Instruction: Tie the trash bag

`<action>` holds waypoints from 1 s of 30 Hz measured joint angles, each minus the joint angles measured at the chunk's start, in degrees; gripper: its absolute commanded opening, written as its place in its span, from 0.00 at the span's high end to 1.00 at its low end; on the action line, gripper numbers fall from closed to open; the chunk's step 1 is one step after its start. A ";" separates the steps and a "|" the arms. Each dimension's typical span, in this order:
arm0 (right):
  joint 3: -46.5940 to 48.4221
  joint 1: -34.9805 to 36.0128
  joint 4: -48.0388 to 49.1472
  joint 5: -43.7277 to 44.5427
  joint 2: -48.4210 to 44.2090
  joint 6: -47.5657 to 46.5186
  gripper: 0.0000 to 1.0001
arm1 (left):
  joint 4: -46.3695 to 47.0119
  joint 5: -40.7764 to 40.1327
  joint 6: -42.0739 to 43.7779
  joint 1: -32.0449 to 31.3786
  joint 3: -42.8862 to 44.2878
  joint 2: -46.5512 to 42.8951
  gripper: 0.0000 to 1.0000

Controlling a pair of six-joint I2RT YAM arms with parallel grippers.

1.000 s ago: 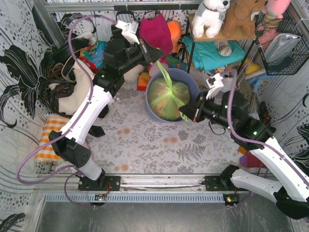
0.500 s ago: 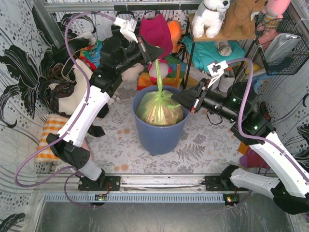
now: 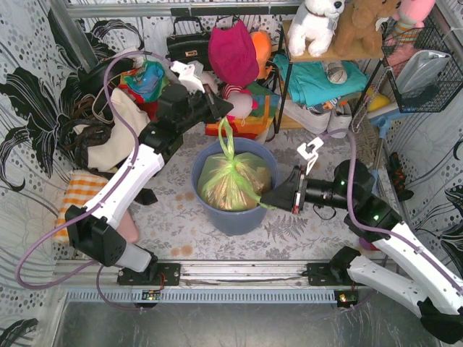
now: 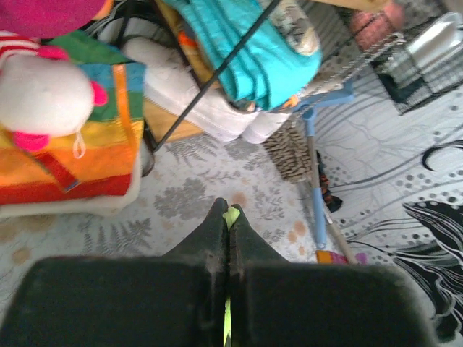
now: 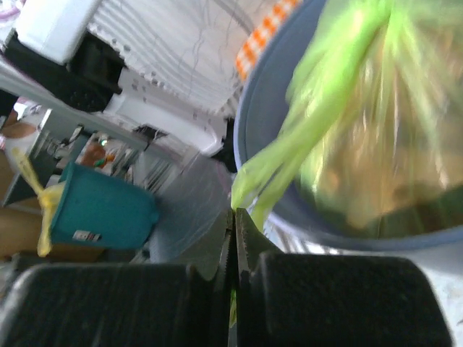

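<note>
The lime-green trash bag (image 3: 230, 181) sits in the blue-grey round bin (image 3: 233, 215), tan scraps showing through. My left gripper (image 3: 224, 116) is shut on one handle strip (image 3: 228, 143), stretched up and back from the bag; a green tip (image 4: 231, 217) pokes out between its fingers. My right gripper (image 3: 266, 199) is shut on the other handle strip (image 3: 249, 192), drawn to the bag's right over the bin rim. In the right wrist view the strip (image 5: 289, 159) runs from the blurred bag (image 5: 376, 130) into the shut jaws (image 5: 234, 217).
A shelf rack (image 3: 318, 65) with plush toys and teal cloth stands behind right. A striped fabric box (image 4: 65, 152), red bag (image 3: 233, 49) and cream cloth tote (image 3: 119, 126) crowd the back left. An orange checked cloth (image 3: 76, 199) lies left. A blue-handled brush (image 4: 312, 181) lies right.
The bin and bag have shifted slightly. My left gripper has come down, shortening its strip. My right gripper has dropped toward the near side, pulling its strip down and right.
</note>
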 measured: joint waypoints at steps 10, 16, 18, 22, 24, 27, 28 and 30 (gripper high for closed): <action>-18.67 -0.17 8.15 -11.69 -7.48 11.43 1.00 | -5.18 -9.70 3.78 0.98 -4.85 2.45 1.00; -17.07 -0.26 14.58 -14.05 -5.66 13.53 1.00 | -10.36 -11.43 5.33 0.96 -1.29 5.42 1.00; -14.67 -0.26 15.56 -14.45 -3.63 13.92 1.00 | -9.33 -10.21 5.57 1.05 -0.15 5.07 1.00; -6.86 -0.24 16.96 -12.52 0.85 13.81 1.00 | -4.15 -2.32 4.59 1.29 0.15 2.32 1.00; -3.37 -0.24 18.40 -9.35 2.69 13.77 1.00 | -0.13 3.21 2.71 1.36 0.15 0.31 1.00; -0.09 -0.22 21.38 -4.44 5.53 13.57 1.00 | 7.45 12.04 -1.68 1.38 0.20 -2.49 1.00; 1.49 -0.22 22.03 -2.89 7.15 13.09 1.00 | 10.14 14.69 -3.74 1.38 0.26 -3.13 1.00; 6.23 -0.22 23.30 -0.48 11.56 11.76 1.00 | 15.02 19.26 -7.21 1.29 0.26 -4.00 1.00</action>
